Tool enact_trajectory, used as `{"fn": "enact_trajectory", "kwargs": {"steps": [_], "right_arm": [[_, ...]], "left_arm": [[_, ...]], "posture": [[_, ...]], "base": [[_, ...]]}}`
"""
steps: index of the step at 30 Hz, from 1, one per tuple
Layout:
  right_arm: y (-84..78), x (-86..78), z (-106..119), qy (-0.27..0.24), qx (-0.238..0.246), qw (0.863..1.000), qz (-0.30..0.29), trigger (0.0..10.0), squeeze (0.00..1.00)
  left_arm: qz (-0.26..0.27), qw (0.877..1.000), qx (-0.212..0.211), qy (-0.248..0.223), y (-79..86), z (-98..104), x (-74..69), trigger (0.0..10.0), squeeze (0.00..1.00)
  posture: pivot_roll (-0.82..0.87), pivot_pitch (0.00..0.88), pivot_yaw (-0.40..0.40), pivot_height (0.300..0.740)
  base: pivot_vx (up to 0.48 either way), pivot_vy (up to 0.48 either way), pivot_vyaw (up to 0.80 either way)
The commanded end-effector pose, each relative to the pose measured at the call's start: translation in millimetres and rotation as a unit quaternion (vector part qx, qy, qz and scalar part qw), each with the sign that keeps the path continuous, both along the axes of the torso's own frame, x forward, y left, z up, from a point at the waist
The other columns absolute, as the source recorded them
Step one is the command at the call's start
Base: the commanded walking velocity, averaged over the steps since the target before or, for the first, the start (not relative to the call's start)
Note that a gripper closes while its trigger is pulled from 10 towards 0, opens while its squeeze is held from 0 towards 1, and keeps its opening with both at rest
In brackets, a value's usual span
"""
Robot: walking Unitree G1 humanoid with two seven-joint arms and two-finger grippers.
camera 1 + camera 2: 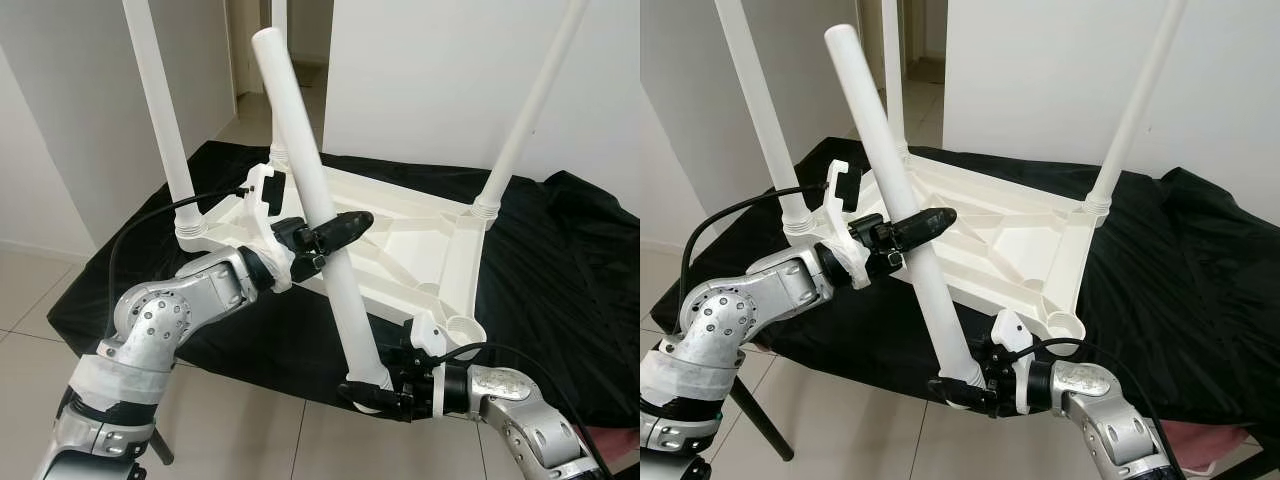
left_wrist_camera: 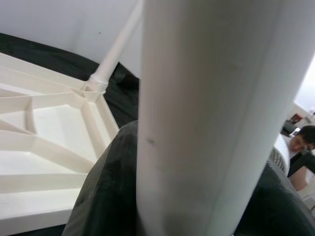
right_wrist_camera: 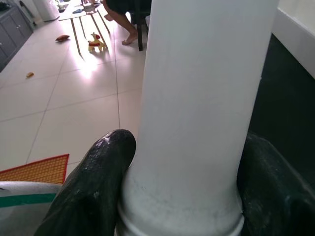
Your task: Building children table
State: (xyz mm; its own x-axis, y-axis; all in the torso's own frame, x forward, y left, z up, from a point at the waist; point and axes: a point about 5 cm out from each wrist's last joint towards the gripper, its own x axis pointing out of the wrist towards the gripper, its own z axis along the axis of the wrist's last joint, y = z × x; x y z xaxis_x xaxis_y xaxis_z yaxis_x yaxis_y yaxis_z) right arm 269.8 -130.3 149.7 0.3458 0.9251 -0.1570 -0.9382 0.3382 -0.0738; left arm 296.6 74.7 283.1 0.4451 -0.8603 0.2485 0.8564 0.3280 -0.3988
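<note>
White plastic throughout, the loose table leg (image 1: 318,200) is a long smooth tube with a rounded top and a ribbed collar at its lower end, held tilted in the air in front of the near edge of the upturned tabletop (image 1: 400,250). Both tools grip it — the left tool (image 1: 325,237) is closed on the tube about midway up, its black fingers (image 2: 106,191) pressed to either side, and the right tool (image 1: 385,392) is closed on the collar end, fingers (image 3: 93,182) hugging the base. The tabletop lies underside up, its moulded ribs running diagonally to corner sockets; three legs stand screwed into it, one at the left (image 1: 165,120), one at the back (image 1: 279,80), one at the right (image 1: 525,110), while the near-right socket (image 1: 462,327) is open. It rests on a worktop draped in black cloth (image 1: 560,270). Pale tiled floor (image 1: 250,425) lies below, with a yellow toy (image 3: 96,43) and a person's bare foot (image 3: 129,37) farther off.
</note>
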Motion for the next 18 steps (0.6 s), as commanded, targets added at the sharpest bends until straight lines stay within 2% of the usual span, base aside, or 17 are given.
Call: {"fn": "enact_trajectory", "kwargs": {"steps": [1, 8, 9, 10, 13, 14, 18], "right_arm": [[-0.1, 0.6, 3.1, -0.004, 0.003, 1.000, -0.003, 10.0, 0.00], [3.4, 2.4, 6.0, -0.006, 0.019, 1.000, -0.009, 10.0, 0.00], [4.5, 2.9, 6.8, -0.007, 0.021, 1.000, -0.013, 10.0, 0.00], [5.2, 3.5, 8.7, -0.009, 0.027, 0.999, -0.017, 10.0, 0.28], [5.7, 4.0, 10.9, -0.011, 0.034, 0.999, -0.021, 10.0, 0.28], [3.1, 5.2, 10.2, -0.012, 0.028, 0.999, -0.027, 10.0, 1.00], [-1.0, 9.2, 12.5, -0.021, 0.031, 0.998, -0.051, 10.0, 1.00]], "left_arm": [[-0.179, 0.979, -0.055, -0.080, -6.9, 9.5, -22.1, 0.0, 0.00], [-0.155, 0.984, -0.056, -0.071, -5.7, 12.0, -18.1, 0.0, 0.00], [-0.147, 0.985, -0.049, -0.076, -6.3, 12.6, -17.6, 2.0, 0.00], [-0.126, 0.989, -0.035, -0.075, -7.5, 12.0, -14.3, 10.0, 0.00], [-0.104, 0.992, -0.019, -0.074, -8.7, 11.2, -10.7, 10.0, 0.00], [-0.092, 0.994, -0.013, -0.065, -10.0, 10.1, -6.9, 10.0, 0.00], [-0.061, 0.997, -0.006, -0.045, -12.2, 13.3, 2.1, 10.0, 0.00]], "posture": [[0.01, 0.067, -0.016, 0.740], [0.02, 0.053, -0.033, 0.740], [0.01, 0.051, -0.034, 0.740], [0.00, 0.050, -0.025, 0.740], [0.00, 0.050, -0.025, 0.740], [-0.01, 0.039, -0.017, 0.740], [-0.02, 0.045, -0.011, 0.740]], "base": [[0.000, 0.000, 0.00], [0.000, 0.000, 0.00], [0.000, 0.000, 0.00], [0.000, 0.000, 0.00], [0.000, 0.000, 0.00], [0.000, 0.000, 0.00], [0.000, 0.000, 0.00]]}}
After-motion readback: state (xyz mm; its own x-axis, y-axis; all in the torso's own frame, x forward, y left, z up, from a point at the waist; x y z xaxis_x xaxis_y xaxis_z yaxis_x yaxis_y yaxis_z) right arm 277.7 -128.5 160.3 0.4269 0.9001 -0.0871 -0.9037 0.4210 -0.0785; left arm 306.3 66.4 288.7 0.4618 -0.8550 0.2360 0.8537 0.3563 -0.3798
